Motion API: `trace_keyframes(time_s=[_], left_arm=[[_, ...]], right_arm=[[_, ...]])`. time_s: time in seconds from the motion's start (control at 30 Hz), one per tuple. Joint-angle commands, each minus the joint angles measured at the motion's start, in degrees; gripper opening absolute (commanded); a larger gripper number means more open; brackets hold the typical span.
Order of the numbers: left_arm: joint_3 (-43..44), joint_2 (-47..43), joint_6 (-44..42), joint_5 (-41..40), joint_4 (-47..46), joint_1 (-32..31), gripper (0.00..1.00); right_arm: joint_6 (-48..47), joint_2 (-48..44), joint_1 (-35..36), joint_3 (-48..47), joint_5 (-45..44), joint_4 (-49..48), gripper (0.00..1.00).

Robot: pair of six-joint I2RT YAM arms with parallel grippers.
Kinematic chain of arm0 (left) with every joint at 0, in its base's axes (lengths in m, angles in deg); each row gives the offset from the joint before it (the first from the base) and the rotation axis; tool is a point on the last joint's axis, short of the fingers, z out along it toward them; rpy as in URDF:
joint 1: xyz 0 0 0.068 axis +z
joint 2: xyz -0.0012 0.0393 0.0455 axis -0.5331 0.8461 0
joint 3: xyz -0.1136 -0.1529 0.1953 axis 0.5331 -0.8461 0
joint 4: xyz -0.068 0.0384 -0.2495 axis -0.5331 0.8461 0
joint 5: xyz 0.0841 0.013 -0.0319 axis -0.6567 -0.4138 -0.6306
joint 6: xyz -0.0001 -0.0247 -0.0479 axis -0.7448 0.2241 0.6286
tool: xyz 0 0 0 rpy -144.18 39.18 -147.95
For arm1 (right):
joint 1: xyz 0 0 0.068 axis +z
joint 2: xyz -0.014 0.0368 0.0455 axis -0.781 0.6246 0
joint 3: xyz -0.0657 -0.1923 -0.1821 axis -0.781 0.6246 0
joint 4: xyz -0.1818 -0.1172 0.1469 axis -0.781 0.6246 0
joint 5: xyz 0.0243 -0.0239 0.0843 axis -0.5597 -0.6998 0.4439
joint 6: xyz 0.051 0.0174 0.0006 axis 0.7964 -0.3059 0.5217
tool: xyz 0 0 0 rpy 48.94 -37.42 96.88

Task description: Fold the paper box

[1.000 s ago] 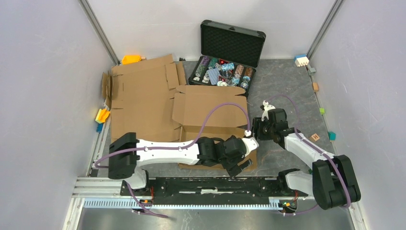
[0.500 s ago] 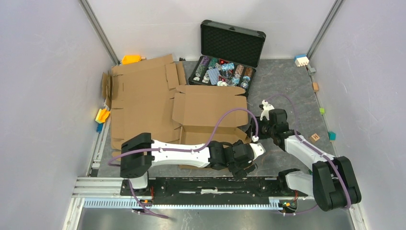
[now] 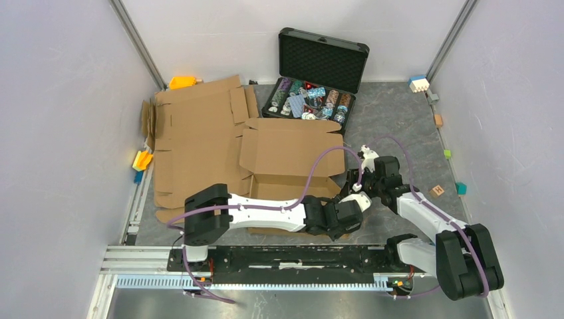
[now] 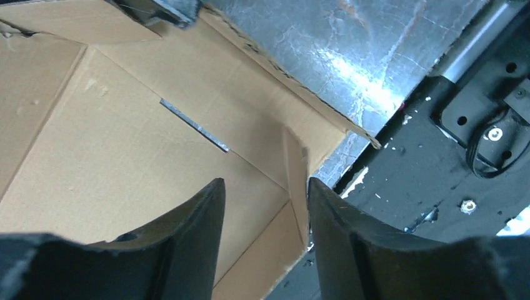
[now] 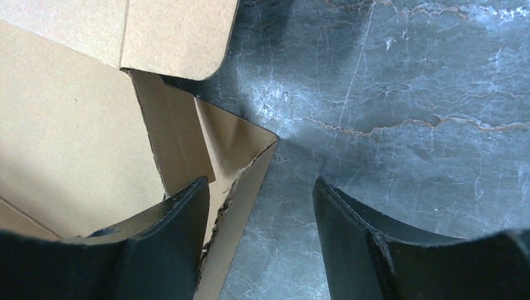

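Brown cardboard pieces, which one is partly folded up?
The nearer, right-hand brown corrugated cardboard box, its walls raised; the left cardboard sheet lies flat.

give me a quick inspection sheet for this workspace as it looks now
surface: dark grey marbled table mat, bare at right
job's things: plain brown corrugated cardboard box, lid flap open, walls partly raised
clutter: flat brown cardboard sheet at left; open black hard case holding colourful chips; small coloured blocks along the edges
grippers: left gripper open over the box's near corner; right gripper open, straddling a raised corner wall, not clamped
cables: purple cable arches over the box
surroundings: pale enclosure walls; metal rail at near edge
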Motion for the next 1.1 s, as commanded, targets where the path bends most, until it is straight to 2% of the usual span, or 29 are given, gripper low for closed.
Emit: trace_keyframes(time_s=[0.0, 0.13, 0.2, 0.4, 0.83, 1.07], left_arm=[[2.5, 1.2, 8.8, -6.0, 2.0, 1.1, 0.57], [1.2, -0.4, 12.8, -6.2, 1.7, 2.8, 0.45], [0.2, -1.2, 13.7, -6.3, 1.2, 3.3, 0.44], [-2.4, -2.7, 16.0, -5.6, -0.9, 4.4, 0.44], [-9.0, -5.9, 18.4, -3.0, -6.7, 6.8, 0.44], [-13.0, -7.8, 19.3, -0.9, -10.7, 8.3, 0.44]], right_arm=[[-1.1, -2.0, 0.1, 1.3, 0.3, 0.6, 0.68], [-1.0, -2.0, 0.2, 1.7, 0.3, 0.7, 0.68], [-0.8, -2.1, 0.3, 1.9, 0.1, 0.4, 0.70], [1.6, -1.0, 0.9, 0.4, 0.3, -2.2, 0.71], [5.7, 1.5, 10.3, -2.1, -1.5, -4.7, 0.71], [7.2, 3.9, 13.7, -3.3, -3.6, -5.4, 0.83]])
